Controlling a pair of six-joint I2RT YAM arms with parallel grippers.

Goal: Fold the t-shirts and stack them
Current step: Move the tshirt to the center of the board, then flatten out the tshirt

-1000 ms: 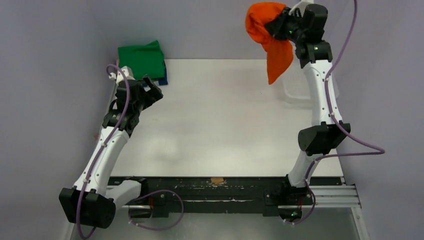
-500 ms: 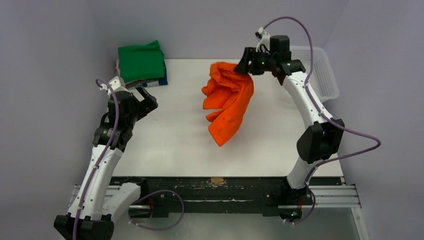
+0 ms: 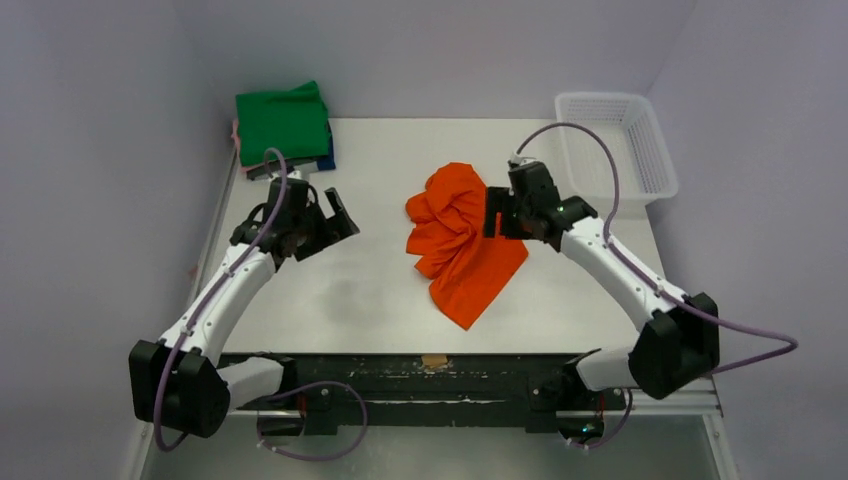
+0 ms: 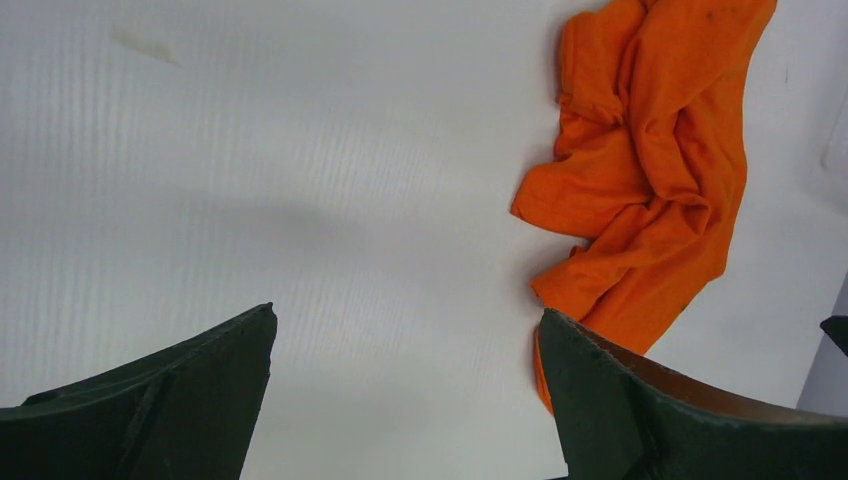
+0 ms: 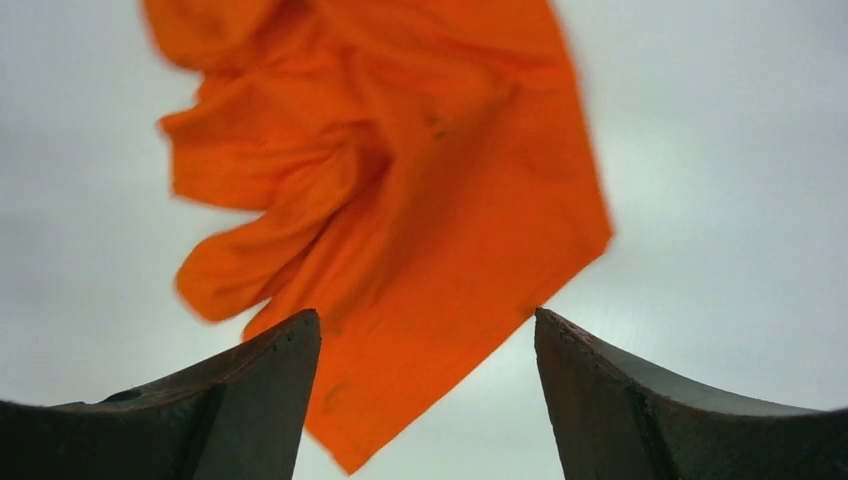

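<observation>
Both with jaws apart, my left gripper (image 4: 405, 330) and right gripper (image 5: 427, 330) flank the crumpled orange t-shirt (image 3: 465, 240); flattening it seems next.

I'm seeing a solid bright orange tee (image 3: 462, 240), a plain green tee (image 3: 283, 122), a white mesh basket (image 3: 600, 98) and a white table (image 3: 380, 290).

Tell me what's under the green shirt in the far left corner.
A dark blue layer peeks out at its right edge and a pink sliver at its left. The green shirt covers the rest, so their folds cannot be judged.
</observation>
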